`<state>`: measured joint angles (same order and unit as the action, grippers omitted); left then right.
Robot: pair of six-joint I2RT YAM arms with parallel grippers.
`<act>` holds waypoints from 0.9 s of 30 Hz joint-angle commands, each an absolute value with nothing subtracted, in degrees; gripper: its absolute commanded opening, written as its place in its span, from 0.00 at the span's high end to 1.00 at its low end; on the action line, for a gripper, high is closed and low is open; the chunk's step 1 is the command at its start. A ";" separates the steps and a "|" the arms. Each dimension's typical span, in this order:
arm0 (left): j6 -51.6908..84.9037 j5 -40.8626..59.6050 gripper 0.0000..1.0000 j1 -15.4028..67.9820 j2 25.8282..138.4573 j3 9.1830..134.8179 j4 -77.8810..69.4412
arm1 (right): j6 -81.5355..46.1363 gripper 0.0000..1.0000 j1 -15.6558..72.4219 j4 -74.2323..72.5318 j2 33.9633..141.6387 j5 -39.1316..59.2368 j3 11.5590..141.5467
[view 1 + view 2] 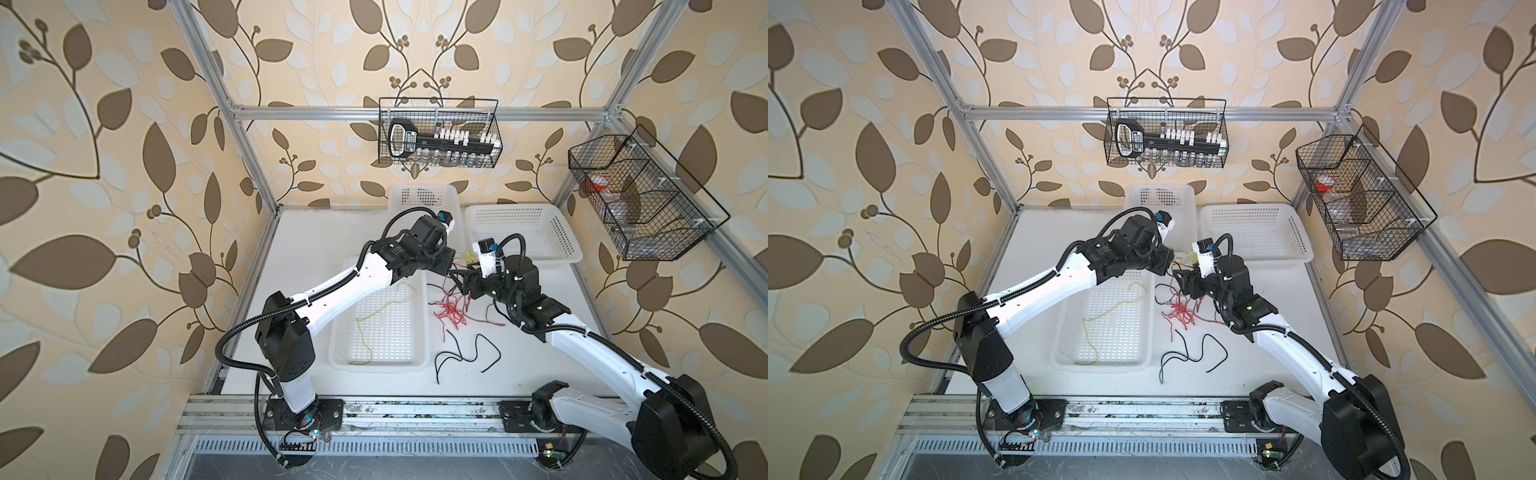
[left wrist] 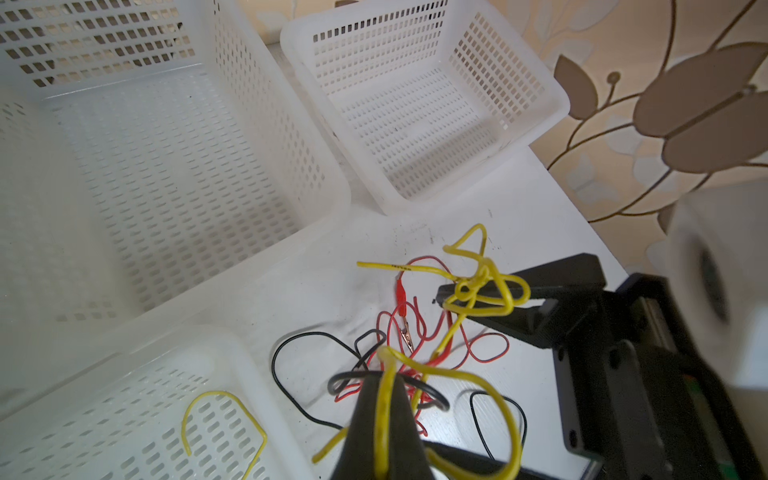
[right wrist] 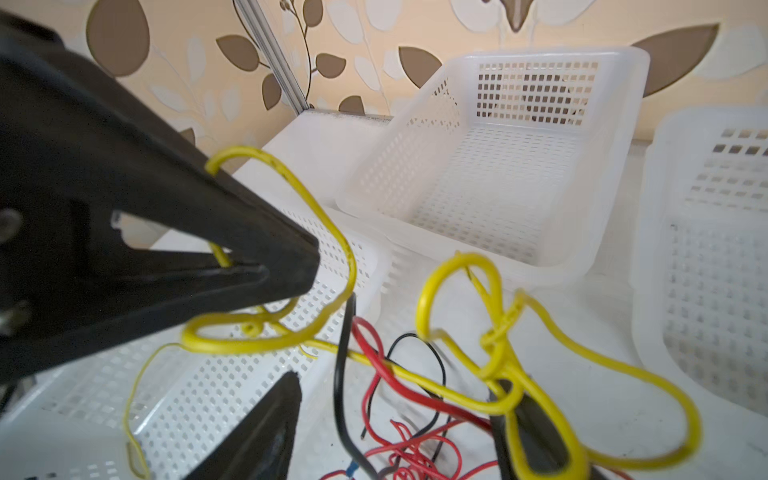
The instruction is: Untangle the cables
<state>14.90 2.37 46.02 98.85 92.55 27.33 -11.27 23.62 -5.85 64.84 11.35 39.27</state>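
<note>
Left tool (image 2: 380, 376): clamped shut on the knotted yellow cable (image 2: 484, 276), holding it up off the surface (image 1: 316, 237). Right tool (image 3: 397, 382): jaws apart, with the yellow knot draped over one of its fingers (image 3: 536, 440), not pinched. The tools meet mid-surface, just beside the near basket (image 2: 166, 349). Red cables (image 1: 451, 313) lie tangled below them, and black cables (image 1: 482, 335) lie nearer the front edge. A separate yellow cable (image 2: 224, 392) lies inside the near basket.

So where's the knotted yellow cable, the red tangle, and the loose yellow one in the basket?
knotted yellow cable (image 2: 478, 279): left wrist view, on the knot.
red cables (image 1: 451, 315): a top view, middle of the tangle.
loose yellow cable (image 2: 224, 392): left wrist view, top of its arch.
</note>
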 commanded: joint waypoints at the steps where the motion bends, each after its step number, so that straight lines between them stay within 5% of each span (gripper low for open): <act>1: 13.83 1.34 1.00 45.62 95.77 92.77 24.85 | -11.24 0.46 25.17 -7.45 65.00 11.25 39.96; 6: 14.30 0.82 1.00 45.62 95.65 92.75 24.35 | -11.66 0.77 26.10 -7.90 65.17 9.51 39.62; 13: 14.66 0.47 1.00 45.62 95.46 92.42 23.60 | -11.52 1.00 26.23 -7.60 64.98 9.20 39.52; 27: 16.97 -6.43 1.00 42.33 96.86 94.51 26.59 | -8.17 1.00 25.97 -5.30 46.86 -6.29 31.62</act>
<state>15.55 -3.64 43.81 98.52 92.47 26.28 -9.89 26.02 -5.41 50.28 -0.03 33.85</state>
